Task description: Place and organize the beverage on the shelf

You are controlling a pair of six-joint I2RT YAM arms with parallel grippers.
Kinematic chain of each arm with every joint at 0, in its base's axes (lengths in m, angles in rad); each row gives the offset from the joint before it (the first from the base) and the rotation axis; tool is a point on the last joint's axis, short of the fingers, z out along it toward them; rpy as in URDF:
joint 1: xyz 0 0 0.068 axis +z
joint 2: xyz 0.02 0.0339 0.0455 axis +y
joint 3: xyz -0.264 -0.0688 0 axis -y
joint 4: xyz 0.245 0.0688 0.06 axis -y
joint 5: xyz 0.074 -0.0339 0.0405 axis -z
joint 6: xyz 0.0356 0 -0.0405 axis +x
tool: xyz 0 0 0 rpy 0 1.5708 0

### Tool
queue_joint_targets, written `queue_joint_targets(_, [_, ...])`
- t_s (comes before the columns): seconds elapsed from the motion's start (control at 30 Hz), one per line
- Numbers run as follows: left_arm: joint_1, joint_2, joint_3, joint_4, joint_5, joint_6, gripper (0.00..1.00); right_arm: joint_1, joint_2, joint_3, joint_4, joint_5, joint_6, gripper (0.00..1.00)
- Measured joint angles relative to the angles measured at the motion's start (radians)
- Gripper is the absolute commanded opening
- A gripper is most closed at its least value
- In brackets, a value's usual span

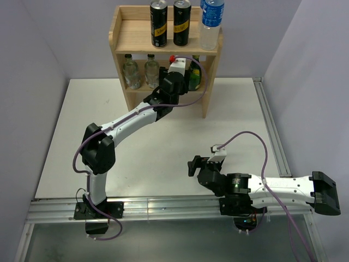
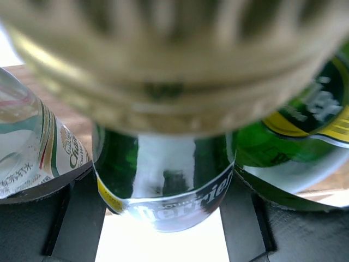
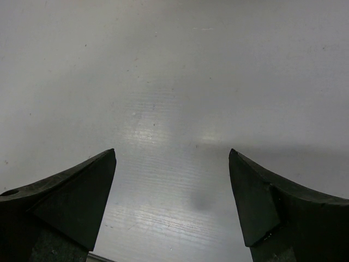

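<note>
The pale wooden shelf stands at the table's far edge. Its upper board holds two black cans and a clear water bottle. Two clear glass bottles stand at the left of the lower board. My left gripper reaches into the lower level. In the left wrist view it is shut on a green Perrier bottle, between a clear bottle and another green bottle. My right gripper is open and empty above the white table.
A blurred pale ribbed shape fills the top of the left wrist view. The shelf's right side panel is next to the other green bottle. A metal rail runs along the table's right edge.
</note>
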Motion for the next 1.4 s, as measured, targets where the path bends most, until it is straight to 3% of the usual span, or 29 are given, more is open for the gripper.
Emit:
queue_joint_targets(0.63, [0.046, 0.024, 0.019, 0.002, 0.078, -0.065, 0.00, 0.000, 0.030, 0.000, 0.004, 0.003, -0.003, 0.91])
queue_joint_targets(0.87, [0.044, 0.031, 0.028, 0.001, 0.093, -0.087, 0.06, 0.000, 0.030, 0.000, 0.005, 0.003, -0.003, 0.91])
queue_joint_targets(0.97, [0.044, 0.031, 0.028, 0.001, 0.093, -0.087, 0.18, 0.000, 0.030, 0.000, 0.006, 0.003, -0.003, 0.91])
queue_joint_targets(1.07, [0.044, 0.031, 0.028, 0.001, 0.093, -0.087, 0.43, 0.000, 0.030, 0.000, 0.006, 0.003, -0.003, 0.91])
queue_joint_targets(1.1, [0.044, 0.031, 0.028, 0.000, 0.093, -0.087, 0.57, 0.000, 0.030, 0.000, 0.006, 0.003, -0.003, 0.91])
queue_joint_targets(1.2, [0.044, 0.031, 0.028, 0.000, 0.092, -0.087, 0.74, 0.000, 0.030, 0.000, 0.006, 0.003, -0.003, 0.91])
queue_joint_targets(1.33, [0.044, 0.031, 0.028, 0.000, 0.089, -0.087, 0.78, 0.000, 0.030, 0.000, 0.007, 0.003, -0.003, 0.91])
queue_joint_targets(1.4, [0.044, 0.031, 0.028, 0.000, 0.086, -0.087, 0.87, 0.000, 0.030, 0.000, 0.007, 0.003, -0.003, 0.91])
